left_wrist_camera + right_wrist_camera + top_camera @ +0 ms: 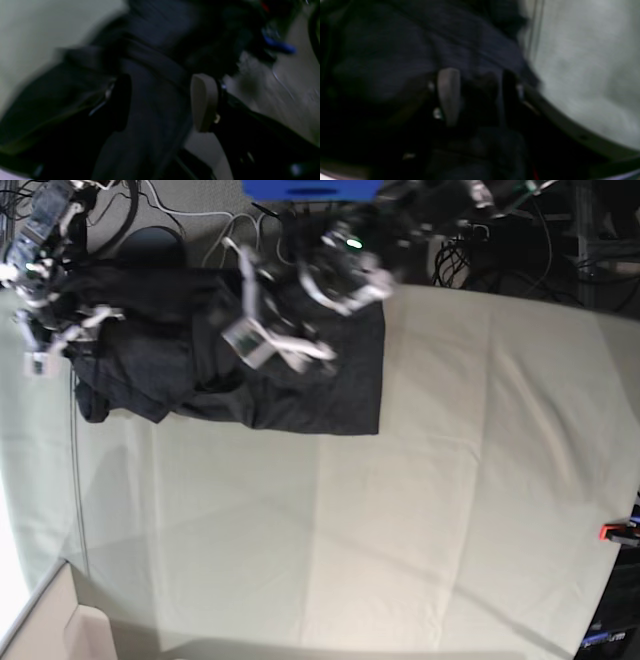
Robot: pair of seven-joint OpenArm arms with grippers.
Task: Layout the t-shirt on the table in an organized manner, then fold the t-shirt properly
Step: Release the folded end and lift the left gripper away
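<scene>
1. The t-shirt (250, 375) lies bunched at the far edge of the desk (400, 510), toward the base view's left, with no print showing.
2. Its right portion lies fairly flat with a straight edge. Its left portion is rumpled into folds and lumps.
3. The rest of the pale grey-green desk surface shows faint crease lines. A small red clamp (612, 531) sits at the desk's edge on the base view's right.
4. The left pincer (262, 340) is over the middle of the t-shirt in the base view. In the left wrist view its fingers stand apart, with one pale pad (203, 102) exposed and dark fabric (150, 105) lying between the fingers. Blur prevents telling whether fabric is gripped.
5. The right pincer (45, 330) is at the t-shirt's left end in the base view.
6. In the right wrist view a grey pad (448, 96) and a dark opposing finger (510, 85) show a gap with dark cloth (395, 55) in it and around it. The view is too blurred to tell how far the jaws are parted or whether cloth is held.
7. A blue object (310, 188) and cables (180, 220) lie beyond the far edge of the desk.
</scene>
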